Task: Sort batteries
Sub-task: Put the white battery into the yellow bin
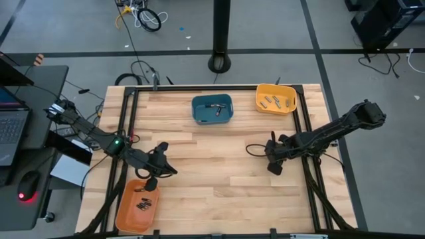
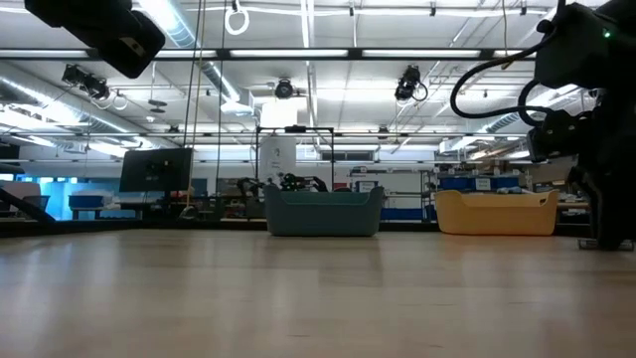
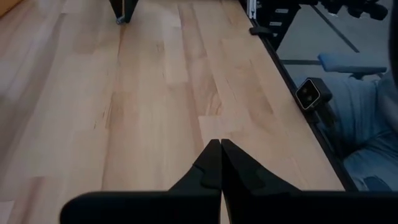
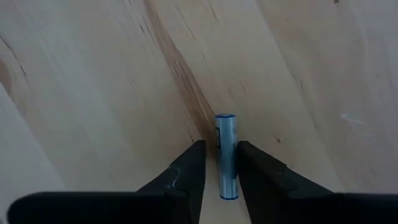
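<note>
One small blue-sleeved cylindrical battery (image 4: 226, 155) sits between the fingers of my right claw (image 4: 221, 167), which is down at the pale wooden surface (image 1: 219, 159) on its right-hand side. Whether the pads are truly pinching the cell or only bracketing it I cannot tell: the jaws stand close on both flanks, a thin gap seeming to remain on at least one, and the cell seems to lie on the wood. That is the first risk. If I lift before the squeeze is firm, a smooth round cell will slip out and roll, and this surface has open edges near me.

The grip also looks short. Much of the cell's length pokes out past my fingertips (image 4: 189, 163), so an off-centre pinch could pivot it or squirt it forward as I close.

Then the carry. The blue rectangular plastic bin (image 1: 212, 109) and the yellow plastic bin (image 1: 275, 98) sit at the far edge, each already holding cells, and the orange plastic bin (image 1: 138, 204) is near my left arm. Choosing the wrong bin spoils the sort, and releasing from too high could bounce the cell out.

My left claw (image 3: 220, 163) is clenched empty, hovering near the orange bin, well apart from my path.
</note>
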Robot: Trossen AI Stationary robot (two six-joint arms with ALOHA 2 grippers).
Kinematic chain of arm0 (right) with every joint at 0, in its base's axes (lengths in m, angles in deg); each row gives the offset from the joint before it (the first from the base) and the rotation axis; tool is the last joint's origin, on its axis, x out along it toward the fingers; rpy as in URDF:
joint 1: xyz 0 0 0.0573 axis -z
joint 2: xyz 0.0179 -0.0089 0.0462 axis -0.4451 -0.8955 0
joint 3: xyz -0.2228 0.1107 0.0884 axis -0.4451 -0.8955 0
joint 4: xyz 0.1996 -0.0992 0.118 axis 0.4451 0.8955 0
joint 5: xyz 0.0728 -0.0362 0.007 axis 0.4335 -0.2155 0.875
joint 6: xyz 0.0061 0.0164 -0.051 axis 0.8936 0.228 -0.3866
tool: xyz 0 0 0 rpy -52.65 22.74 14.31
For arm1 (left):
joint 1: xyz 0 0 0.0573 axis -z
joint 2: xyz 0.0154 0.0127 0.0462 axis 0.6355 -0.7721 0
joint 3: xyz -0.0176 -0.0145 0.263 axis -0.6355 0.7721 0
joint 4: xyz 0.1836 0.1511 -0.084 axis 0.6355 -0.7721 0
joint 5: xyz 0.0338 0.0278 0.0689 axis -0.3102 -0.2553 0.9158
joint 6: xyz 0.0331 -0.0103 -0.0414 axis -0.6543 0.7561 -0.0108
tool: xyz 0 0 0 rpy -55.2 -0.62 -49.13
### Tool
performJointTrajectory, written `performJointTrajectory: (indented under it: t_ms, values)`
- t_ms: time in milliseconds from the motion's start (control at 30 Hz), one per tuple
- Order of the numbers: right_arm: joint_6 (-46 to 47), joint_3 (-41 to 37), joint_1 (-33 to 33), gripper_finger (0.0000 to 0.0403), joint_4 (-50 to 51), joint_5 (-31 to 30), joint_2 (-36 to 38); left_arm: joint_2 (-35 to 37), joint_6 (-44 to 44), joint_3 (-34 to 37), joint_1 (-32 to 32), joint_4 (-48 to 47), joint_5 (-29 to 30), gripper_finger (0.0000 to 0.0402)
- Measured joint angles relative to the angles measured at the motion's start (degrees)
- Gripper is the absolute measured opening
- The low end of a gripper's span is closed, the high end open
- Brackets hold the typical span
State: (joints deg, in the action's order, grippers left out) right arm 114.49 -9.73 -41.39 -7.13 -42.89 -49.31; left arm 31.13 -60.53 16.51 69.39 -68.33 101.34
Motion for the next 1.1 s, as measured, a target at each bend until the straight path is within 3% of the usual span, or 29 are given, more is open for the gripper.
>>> performJointTrajectory:
  t_ms: [367,767,967,1100]
  values:
    - [-4.2,2.1,0.6,0.0035,1.4,0.6,1.3,0.0,-1.4,0.0,0.0,1.4,0.6,0.0005]
    - [-6.9,7.9,2.3,0.0036,2.1,0.1,1.4,0.0,-1.5,0.0,-0.4,1.8,1.9,0.0005]
    - [-8.4,15.8,8.2,0.0036,8.8,-1.8,1.4,-0.1,1.2,0.0,-5.8,0.9,3.7,0.0005]
    - [-11.2,21.8,15.7,0.0036,15.3,-4.7,1.4,-0.4,-1.9,0.0,-9.8,1.4,3.5,0.0005]
